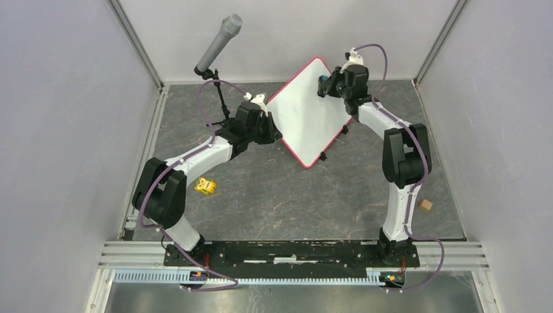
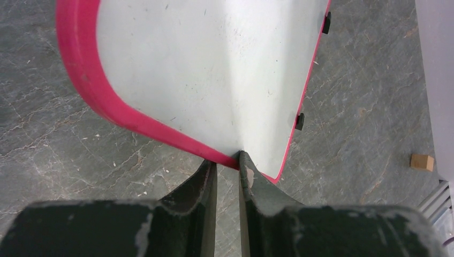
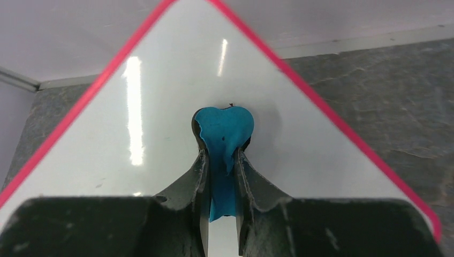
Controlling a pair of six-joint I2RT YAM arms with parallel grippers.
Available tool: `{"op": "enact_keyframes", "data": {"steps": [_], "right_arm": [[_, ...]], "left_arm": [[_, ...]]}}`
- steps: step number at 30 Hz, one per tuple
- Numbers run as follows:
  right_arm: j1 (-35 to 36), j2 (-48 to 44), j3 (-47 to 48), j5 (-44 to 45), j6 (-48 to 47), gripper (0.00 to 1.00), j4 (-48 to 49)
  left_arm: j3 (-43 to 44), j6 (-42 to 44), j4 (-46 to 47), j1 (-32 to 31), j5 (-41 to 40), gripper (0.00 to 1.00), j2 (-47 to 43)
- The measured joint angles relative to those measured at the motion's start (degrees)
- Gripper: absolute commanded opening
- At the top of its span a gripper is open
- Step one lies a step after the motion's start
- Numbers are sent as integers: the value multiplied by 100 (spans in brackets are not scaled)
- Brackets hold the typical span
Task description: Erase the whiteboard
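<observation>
Left gripper [image 2: 227,160]: closed on the pink-red frame of the whiteboard [image 2: 214,69], pinching its edge near a rounded corner.
Left arm: elbow bent, forearm angled up and right to the board's left edge.
Right gripper [image 3: 219,152]: clamped on a blue cloth [image 3: 224,128], whose front presses against the board's white face.
Right arm: stretched far forward, wrist turned back onto the board's upper right side.
Whiteboard position: tilted, corner-down, between both grippers over the far worktop [image 1: 274,195].
Hard to tell: whether the low corner touches the worktop; the face under the cloth is hidden.
</observation>
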Motion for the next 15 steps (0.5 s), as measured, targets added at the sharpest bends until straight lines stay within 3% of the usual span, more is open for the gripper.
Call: {"op": "enact_keyframes", "data": {"steps": [7, 15], "right_arm": [[-581, 236, 7, -114, 68, 22, -306], [-258, 76, -11, 96, -249, 22, -341]], "left_arm": [[2, 0, 0, -7, -2, 2, 0], [4, 0, -42, -15, -2, 2, 0]]}}
